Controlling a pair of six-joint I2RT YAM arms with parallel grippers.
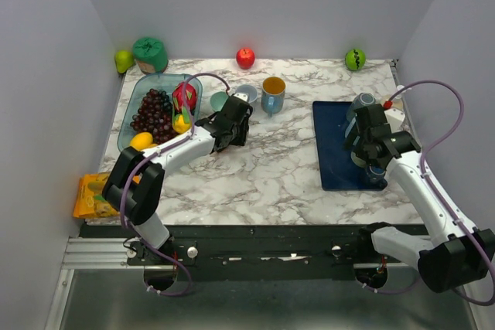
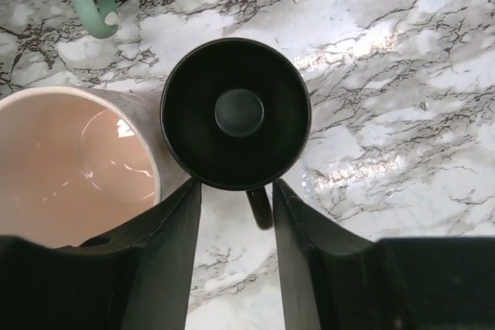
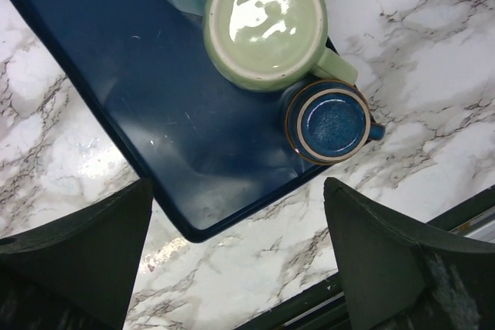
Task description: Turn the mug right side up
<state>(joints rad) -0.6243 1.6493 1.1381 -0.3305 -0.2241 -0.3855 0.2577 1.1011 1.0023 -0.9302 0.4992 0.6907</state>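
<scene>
Left claw (image 2: 236, 195) part open, gripping nothing. Black mug (image 2: 236, 112) stands mouth-up just ahead of my fingertips, its handle (image 2: 261, 208) loose in the gap between them. Pink mug (image 2: 69, 168) sits just left of it. Right claw (image 3: 238, 191) is spread wide and empty, over the blue tray (image 3: 116, 75).

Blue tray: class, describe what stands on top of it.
Four upside-down things: a pale green mug, a light blue cup, a grey-blue mug at the back and, at the tray corner, a small blue mug. The light blue cup is partly hidden behind the right arm, which covers much of the tray from above.
</scene>
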